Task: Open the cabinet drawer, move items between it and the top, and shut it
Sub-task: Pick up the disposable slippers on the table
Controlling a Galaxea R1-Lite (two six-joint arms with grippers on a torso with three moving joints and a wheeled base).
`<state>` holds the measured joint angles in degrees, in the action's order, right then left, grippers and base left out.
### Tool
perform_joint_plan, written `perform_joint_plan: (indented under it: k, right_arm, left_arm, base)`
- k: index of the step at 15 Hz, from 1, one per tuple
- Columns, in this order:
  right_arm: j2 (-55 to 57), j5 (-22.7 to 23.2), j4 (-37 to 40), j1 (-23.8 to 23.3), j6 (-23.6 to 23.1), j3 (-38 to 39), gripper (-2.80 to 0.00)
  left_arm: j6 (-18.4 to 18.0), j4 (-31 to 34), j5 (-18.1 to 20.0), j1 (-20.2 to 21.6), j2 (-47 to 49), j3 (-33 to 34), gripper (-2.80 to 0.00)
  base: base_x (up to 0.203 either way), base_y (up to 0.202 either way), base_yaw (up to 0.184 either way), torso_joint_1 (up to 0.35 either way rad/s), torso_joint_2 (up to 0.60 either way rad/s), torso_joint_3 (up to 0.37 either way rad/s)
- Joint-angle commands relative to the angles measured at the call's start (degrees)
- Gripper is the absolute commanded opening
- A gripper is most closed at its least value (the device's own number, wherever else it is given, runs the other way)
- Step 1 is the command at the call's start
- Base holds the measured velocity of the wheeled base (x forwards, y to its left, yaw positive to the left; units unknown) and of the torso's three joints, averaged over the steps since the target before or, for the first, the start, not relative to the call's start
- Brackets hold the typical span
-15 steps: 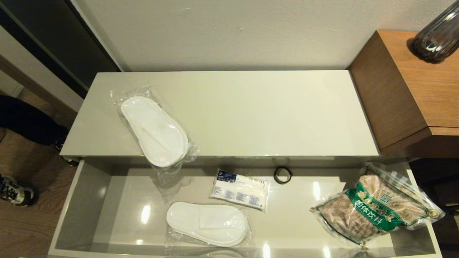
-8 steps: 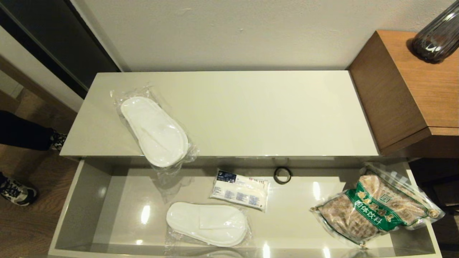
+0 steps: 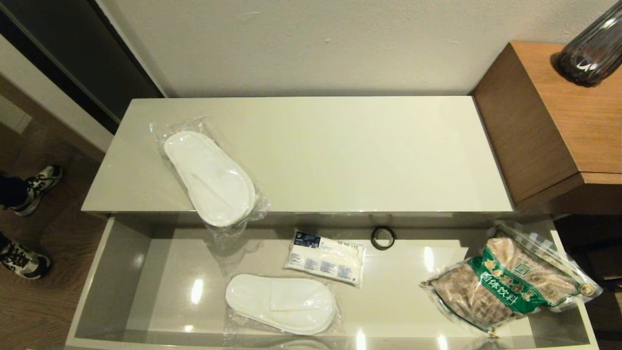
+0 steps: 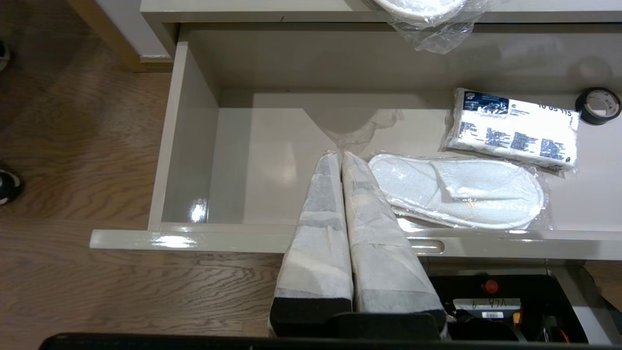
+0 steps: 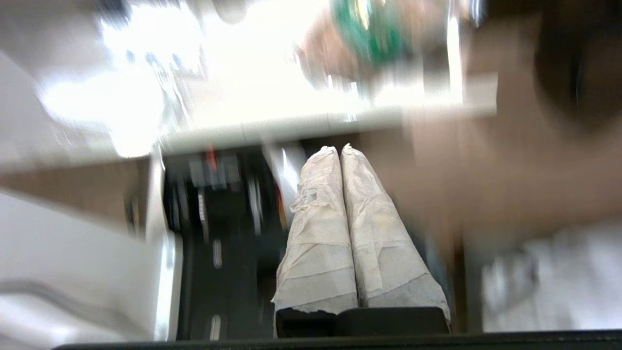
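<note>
The cabinet drawer (image 3: 112, 278) stands pulled out below the top (image 3: 340, 146). One sealed slipper pair (image 3: 210, 177) lies on the top at the left, its plastic hanging over the front edge. A second slipper pair (image 3: 281, 304) lies in the drawer near its front. The grain bag (image 3: 510, 281) leans on the drawer's right end. Neither gripper shows in the head view. My left gripper (image 4: 340, 154) is shut and empty over the drawer's front rim (image 4: 194, 239), beside the drawer's slipper pair (image 4: 457, 192). My right gripper (image 5: 339, 149) is shut and empty, low in front of the drawer.
A small white packet (image 3: 324, 256) and a black ring (image 3: 383, 237) lie at the back of the drawer. A brown wood cube (image 3: 549, 121) with a dark vase (image 3: 590, 53) stands to the right. A person's shoes (image 3: 22, 260) are on the floor at the left.
The person's legs and shoes at the left have shifted. The drawer and the items lie as before.
</note>
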<state>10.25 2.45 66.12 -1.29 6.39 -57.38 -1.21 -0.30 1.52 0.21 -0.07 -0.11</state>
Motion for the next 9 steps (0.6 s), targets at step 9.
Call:
perform_joint_plan:
  k: [9]
  right_arm:
    - [-10.27,-0.12,-35.9,1.29,0.07,34.06,-2.8]
  left_arm:
    - [-0.02,-0.05,-0.03,-0.02,0.07,0.02,-2.8]
  base:
    - [0.0,0.0,0.0,0.0,0.0,0.0]
